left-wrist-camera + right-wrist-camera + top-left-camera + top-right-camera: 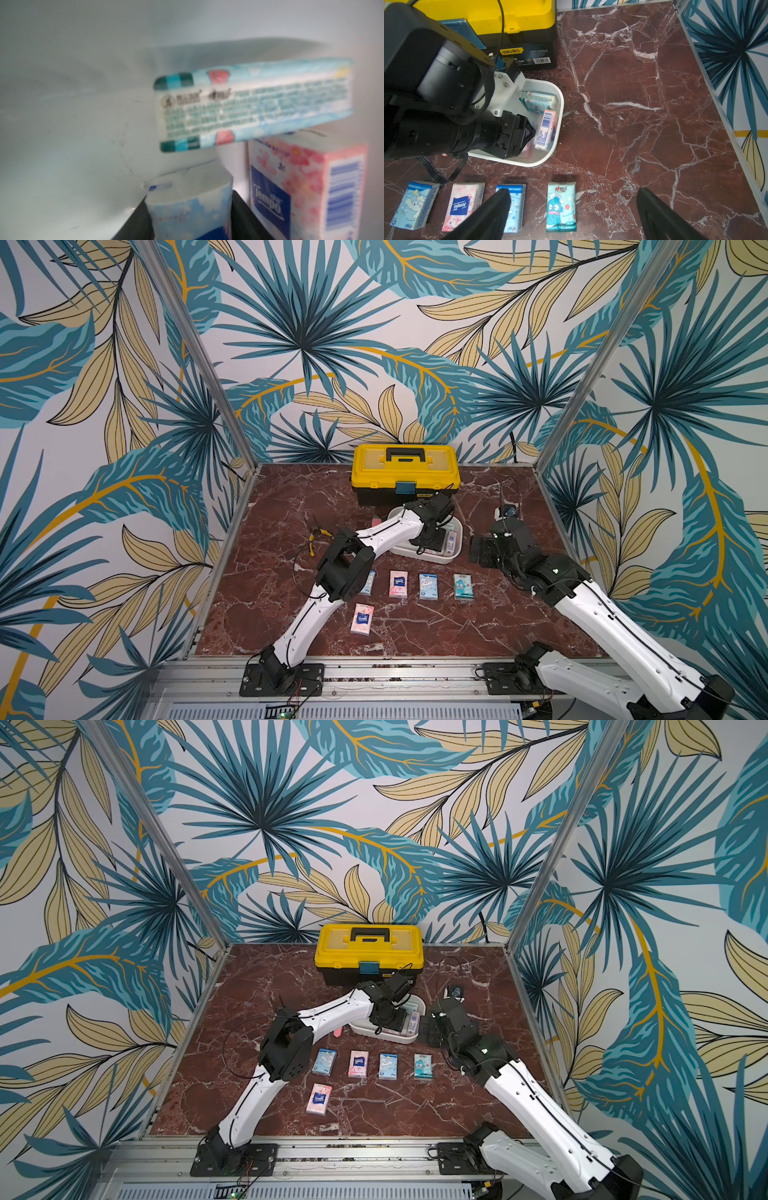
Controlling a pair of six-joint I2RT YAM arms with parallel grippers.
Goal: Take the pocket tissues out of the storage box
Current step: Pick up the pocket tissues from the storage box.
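We've five pocket tissues (398,584) on the desk (415,635), 6 o'clock of the storage box (436,560). Three left inside: left pincer (529,133) clamps blue pack (182,203); teal pack (537,100), pink pack (547,131) at its 3 o'clock. Right pincer (573,191) released.

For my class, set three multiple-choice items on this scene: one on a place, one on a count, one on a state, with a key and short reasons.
1. Where is the yellow toolbox? A) behind the storage box, by the back wall; B) in front of the row of packs; C) inside the storage box.
2. How many pocket tissues lie on the table outside the storage box? A) three; B) five; C) eight.
3. What state is the right hand in? A) shut on a pink pack; B) shut on the toolbox handle; C) open, empty.
Key: 1 A, it stands beyond the box at the far edge; 2 B, four in a row plus one nearer; 3 C, its fingers stand wide apart.
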